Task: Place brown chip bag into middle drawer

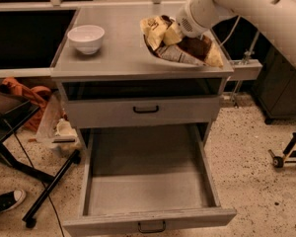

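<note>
The brown chip bag (183,49) is at the right end of the grey cabinet top (118,58), tilted, its pale yellow end raised. My gripper (170,33) comes in from the upper right on a white arm and is shut on the bag's upper left part. The middle drawer (148,191) is pulled out wide below, with a bare grey floor and a small dark handle (151,226) on its low front strip. It lies below and in front of the bag.
A white bowl (86,37) stands on the cabinet top at the left. A closed drawer with a black handle (146,109) sits above the open one. On the floor at the left are a black stand leg (49,189), a shoe (6,201) and orange cloth (27,95).
</note>
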You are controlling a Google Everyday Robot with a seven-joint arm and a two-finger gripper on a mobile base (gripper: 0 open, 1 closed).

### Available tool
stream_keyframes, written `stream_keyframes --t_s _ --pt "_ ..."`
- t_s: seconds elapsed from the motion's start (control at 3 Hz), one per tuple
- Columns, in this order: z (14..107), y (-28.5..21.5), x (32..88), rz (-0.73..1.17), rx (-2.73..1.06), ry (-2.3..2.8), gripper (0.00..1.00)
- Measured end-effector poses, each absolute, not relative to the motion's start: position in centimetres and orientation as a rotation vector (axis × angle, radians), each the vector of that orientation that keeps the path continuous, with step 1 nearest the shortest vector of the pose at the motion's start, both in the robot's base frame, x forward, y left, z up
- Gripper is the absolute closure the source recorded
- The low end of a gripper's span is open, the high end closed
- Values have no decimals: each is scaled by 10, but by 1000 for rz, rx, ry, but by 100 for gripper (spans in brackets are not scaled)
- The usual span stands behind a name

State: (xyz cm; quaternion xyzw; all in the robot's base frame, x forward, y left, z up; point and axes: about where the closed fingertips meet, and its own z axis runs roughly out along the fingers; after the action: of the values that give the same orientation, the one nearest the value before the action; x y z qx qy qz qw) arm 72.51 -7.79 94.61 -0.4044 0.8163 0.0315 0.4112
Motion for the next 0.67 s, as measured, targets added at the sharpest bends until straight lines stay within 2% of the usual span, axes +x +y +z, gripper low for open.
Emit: stream_keyframes --t_s 0.67 --pt "942 -66 597 302 -1191 1996 100"
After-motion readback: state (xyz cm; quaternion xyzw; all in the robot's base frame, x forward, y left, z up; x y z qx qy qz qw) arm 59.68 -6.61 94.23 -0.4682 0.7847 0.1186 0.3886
